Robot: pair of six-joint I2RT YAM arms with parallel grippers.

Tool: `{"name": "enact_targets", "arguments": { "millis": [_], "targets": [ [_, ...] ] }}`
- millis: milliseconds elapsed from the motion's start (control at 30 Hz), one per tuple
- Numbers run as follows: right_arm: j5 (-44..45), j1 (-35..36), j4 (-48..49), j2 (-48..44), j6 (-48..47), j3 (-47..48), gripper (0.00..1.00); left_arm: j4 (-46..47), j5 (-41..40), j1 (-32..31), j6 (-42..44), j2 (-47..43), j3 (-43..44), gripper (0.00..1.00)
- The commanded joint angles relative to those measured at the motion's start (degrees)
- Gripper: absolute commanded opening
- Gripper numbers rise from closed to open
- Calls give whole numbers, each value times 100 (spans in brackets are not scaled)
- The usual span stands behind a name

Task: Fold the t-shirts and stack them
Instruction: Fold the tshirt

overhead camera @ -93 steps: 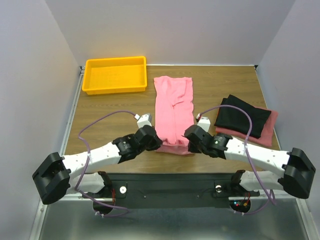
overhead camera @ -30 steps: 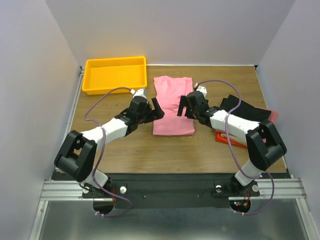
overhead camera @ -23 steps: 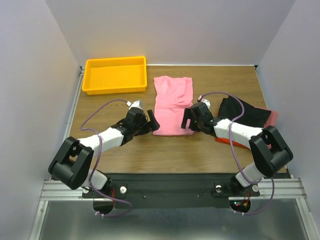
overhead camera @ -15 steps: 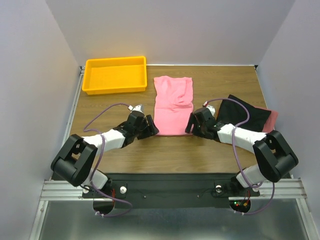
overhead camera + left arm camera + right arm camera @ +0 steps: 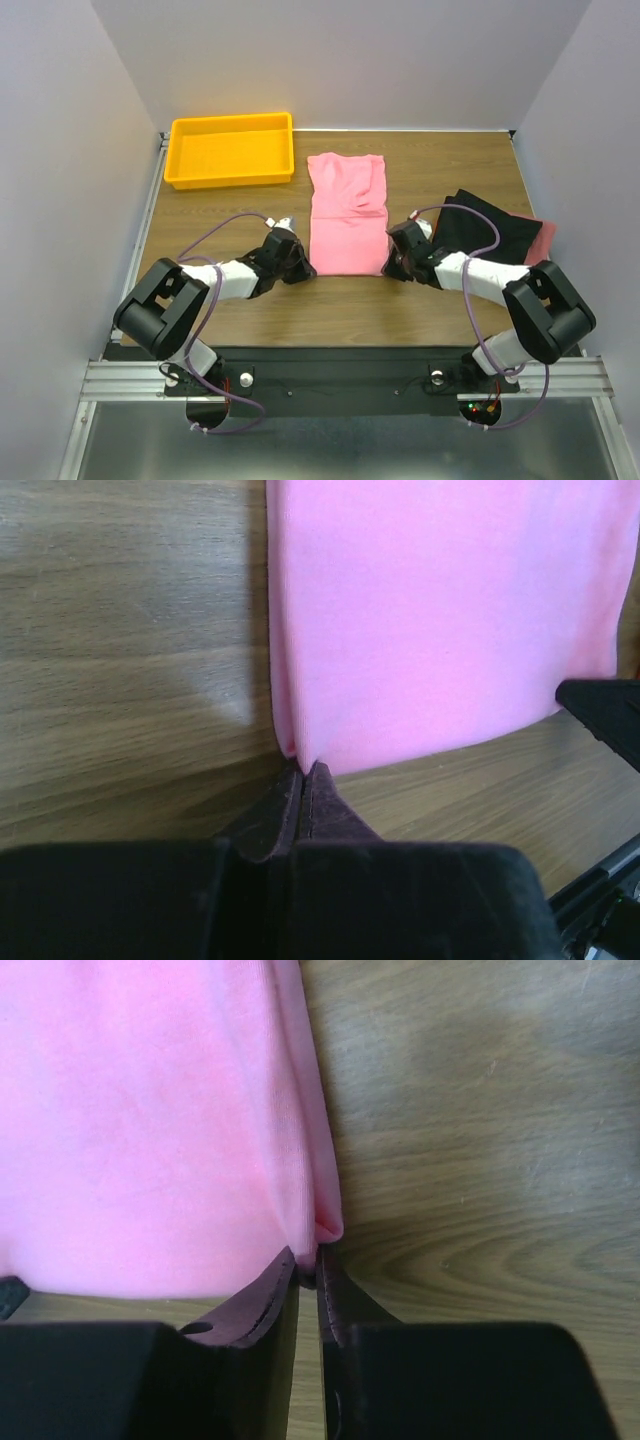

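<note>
Wood-grain table [image 5: 230,300] between pale walls carried the pink shirt [image 5: 347,215], folded into a long strip at the middle. Both arms lay low and stretched forward, angled inward toward its near edge. The left gripper [image 5: 303,268] was pinched together on the near-left corner, and the right gripper [image 5: 392,268] was nipped onto the near-right corner. A folded black shirt [image 5: 490,235] lay by the right edge, and a yellow tray [image 5: 232,183] sat at the far-left corner.

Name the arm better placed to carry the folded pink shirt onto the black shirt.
Right. The right gripper pinches the near right corner of the folded pink cloth shirt, close to the folded black cloth shirt; the left gripper holds the opposite corner.
</note>
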Motion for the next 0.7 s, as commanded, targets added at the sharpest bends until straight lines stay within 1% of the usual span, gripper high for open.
{"name": "enact_targets", "arguments": {
  "millis": [0, 67, 133, 233, 300, 333, 400, 433, 533, 600, 667],
  "targets": [
    [-144, 3, 1, -204, 41, -233, 15, 355, 13, -81, 29, 91, -135, 0],
    [-223, -6, -7, -388, -72, -294, 11, 381, 4, -143, 3, 65, -196, 0],
    [-522, -6, -7, -695, -195, -444, 6, 390, -57, -292, -85, -84, -389, 0],
    [-900, 12, -51, -1073, -214, -795, 4, 355, -189, -617, -295, -488, -705, 0],
    [-997, 64, -419, -1433, -47, -927, 4, 338, -198, -836, -593, -786, -1092, 0],
    [-980, 247, -586, -1574, 40, -1067, 4, 329, -302, -1151, -769, -1136, -1215, 0],
    [-892, 503, -1008, -1864, 313, -1208, 4, 276, -295, -1425, -964, -1472, -1479, 0],
    [-857, 739, -1244, -2153, 401, -1322, 4, 58, -321, -1670, -1156, -1804, -1549, 0],
    [-839, 1162, -1562, -2647, 822, -1498, 4, -250, -443, -2057, -1447, -2483, -1725, 0],
    [-918, 1364, -1572, -2797, 902, -1560, 3, -365, -558, -2208, -1553, -2956, -1796, 0],
    [-848, 1409, -1589, -2859, 833, -1508, 3, -532, -558, -2252, -1544, -3178, -1823, 0]
  ]
}}
